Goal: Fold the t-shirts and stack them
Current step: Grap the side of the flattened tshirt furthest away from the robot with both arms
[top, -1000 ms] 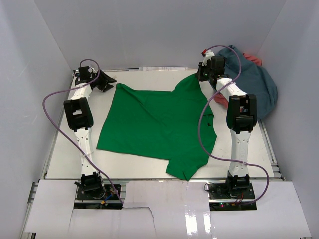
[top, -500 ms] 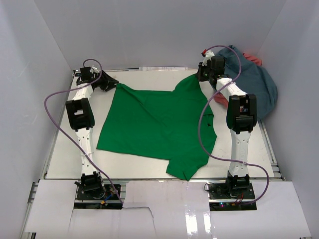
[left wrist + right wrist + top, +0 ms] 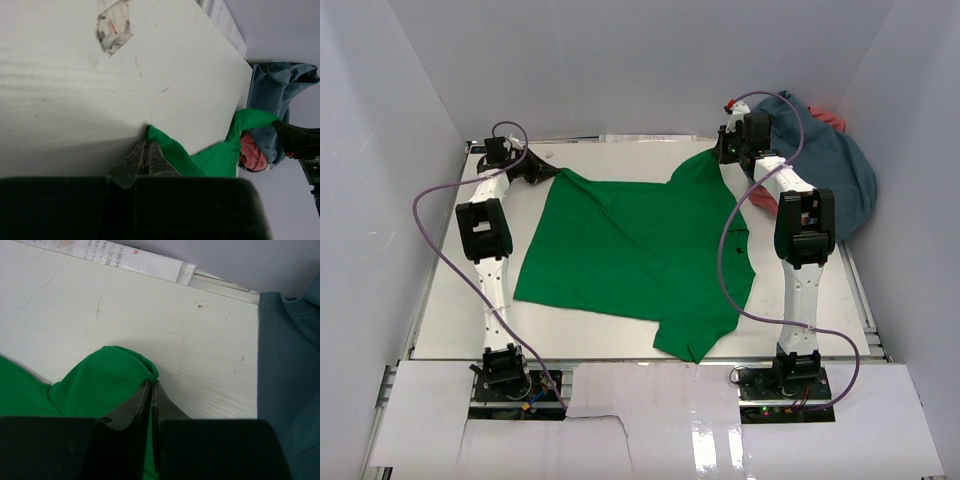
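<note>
The left gripper (image 3: 146,156) and right gripper (image 3: 151,390) each pinch a far corner of the green t-shirt (image 3: 640,250), which spreads flat toward the near side between them.

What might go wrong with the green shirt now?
The left end effector pinches only the very corner of the green t-shirt, so the cloth may slip free when lifted. The right end effector grips close to the blue-grey t-shirt; pulling might snag it.
</note>
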{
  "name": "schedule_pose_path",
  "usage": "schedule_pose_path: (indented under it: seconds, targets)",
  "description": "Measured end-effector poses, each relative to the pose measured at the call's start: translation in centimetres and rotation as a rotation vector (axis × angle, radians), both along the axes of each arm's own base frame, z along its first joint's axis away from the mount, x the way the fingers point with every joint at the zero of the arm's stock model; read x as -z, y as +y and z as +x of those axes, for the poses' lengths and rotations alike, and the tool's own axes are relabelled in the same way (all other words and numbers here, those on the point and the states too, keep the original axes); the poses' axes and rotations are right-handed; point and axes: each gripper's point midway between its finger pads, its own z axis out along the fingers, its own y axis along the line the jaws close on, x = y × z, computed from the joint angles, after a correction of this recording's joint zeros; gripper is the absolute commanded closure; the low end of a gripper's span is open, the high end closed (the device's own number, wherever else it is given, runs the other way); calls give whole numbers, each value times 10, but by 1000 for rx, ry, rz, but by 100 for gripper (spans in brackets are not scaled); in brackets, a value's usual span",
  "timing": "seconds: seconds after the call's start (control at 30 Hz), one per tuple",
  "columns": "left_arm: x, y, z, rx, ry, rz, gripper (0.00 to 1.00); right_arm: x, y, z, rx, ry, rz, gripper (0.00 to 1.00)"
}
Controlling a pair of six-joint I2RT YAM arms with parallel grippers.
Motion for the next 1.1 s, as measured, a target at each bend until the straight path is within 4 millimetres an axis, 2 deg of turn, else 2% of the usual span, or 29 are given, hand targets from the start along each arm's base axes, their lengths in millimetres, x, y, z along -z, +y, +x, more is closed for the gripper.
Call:
schedule_pose_path:
  seconds: [0.2,0.43,0.63,0.83,1.1]
  targets:
    - [-1,-3,8,5,-29,-19,100,0,0,0,1,0,0,92]
    - [-1,-1,4,-5,-56,26,100,0,-1,0,7,-1,-4,92]
    - [-4,13,-7,-63,-46,158,100,1,-4,1,21,0,-10,92]
    - [-4,40,-20,-133,-7,276,100,1,-7,3,43,0,-13,92]
    - [-9,59,-27,-162,1,382,100,-16,-3,9,41,-32,14,92]
